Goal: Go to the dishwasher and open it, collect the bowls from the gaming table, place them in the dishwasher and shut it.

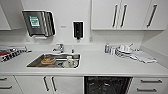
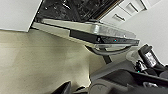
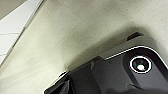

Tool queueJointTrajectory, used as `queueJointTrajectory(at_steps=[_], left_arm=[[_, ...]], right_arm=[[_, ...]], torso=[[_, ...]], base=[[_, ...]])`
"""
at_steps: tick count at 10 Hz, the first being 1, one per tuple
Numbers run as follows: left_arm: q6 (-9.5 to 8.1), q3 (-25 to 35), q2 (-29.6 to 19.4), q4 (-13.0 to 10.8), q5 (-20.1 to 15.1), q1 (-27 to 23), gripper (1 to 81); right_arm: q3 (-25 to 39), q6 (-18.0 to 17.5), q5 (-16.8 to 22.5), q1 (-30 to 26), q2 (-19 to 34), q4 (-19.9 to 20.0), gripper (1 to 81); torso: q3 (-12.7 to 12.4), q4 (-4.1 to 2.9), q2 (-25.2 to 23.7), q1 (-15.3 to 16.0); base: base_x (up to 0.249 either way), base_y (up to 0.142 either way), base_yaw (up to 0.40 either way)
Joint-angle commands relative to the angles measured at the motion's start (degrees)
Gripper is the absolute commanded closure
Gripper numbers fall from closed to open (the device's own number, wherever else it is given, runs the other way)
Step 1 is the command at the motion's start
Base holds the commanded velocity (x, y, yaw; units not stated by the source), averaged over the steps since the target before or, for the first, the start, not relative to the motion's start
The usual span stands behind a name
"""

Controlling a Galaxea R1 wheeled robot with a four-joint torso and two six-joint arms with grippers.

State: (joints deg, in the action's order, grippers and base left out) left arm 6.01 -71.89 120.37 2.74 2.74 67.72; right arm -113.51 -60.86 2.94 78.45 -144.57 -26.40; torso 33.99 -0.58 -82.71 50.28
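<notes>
while neither claw's state can be told, the steel-fronted dishwasher [image 1: 107, 85] gapes dark and open.

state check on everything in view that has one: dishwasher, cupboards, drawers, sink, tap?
dishwasher: open, dark interior exposed
dishwasher door: partly lowered, bar handle free
upper cabinets: shut
under-sink cabinet doors: shut
drawers: shut
sink: holds dishes, not empty
tap: no running water visible

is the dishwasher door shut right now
No, the stainless-steel-fronted dishwasher under the white counter shows its dark interior, and its door hangs folded down.
</notes>
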Motion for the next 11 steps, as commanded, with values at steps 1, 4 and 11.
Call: queueJointTrajectory(at_steps=[1, 4, 11], left_arm=[[0.05, -10.9, 6.8, -0.5, -2.5, 2.1, 1.0], [-0.12, -23.2, 14.3, -0.1, -2.5, 7.2, 1.0], [-0.38, -44.8, 27.6, 0.2, -2.7, 14.1, 1.0]], right_arm=[[-5.0, -0.1, -4.3, 0.8, -1.7, -11.6, 1.0], [-14.5, 0.1, -4.9, 2.5, -8.7, -16.4, 1.0], [-29.3, 0.0, -8.0, 5.7, -18.8, -25.0, 1.0]], torso=[[0.0, -0.02, 0.0, 0.0], [0.0, -0.02, 0.0, 0.0], [0.0, -0.02, 0.0, 0.0]], base=[[0.000, 0.000, 0.000], [0.000, 0.000, 0.000], [0.000, 0.000, 0.000]])
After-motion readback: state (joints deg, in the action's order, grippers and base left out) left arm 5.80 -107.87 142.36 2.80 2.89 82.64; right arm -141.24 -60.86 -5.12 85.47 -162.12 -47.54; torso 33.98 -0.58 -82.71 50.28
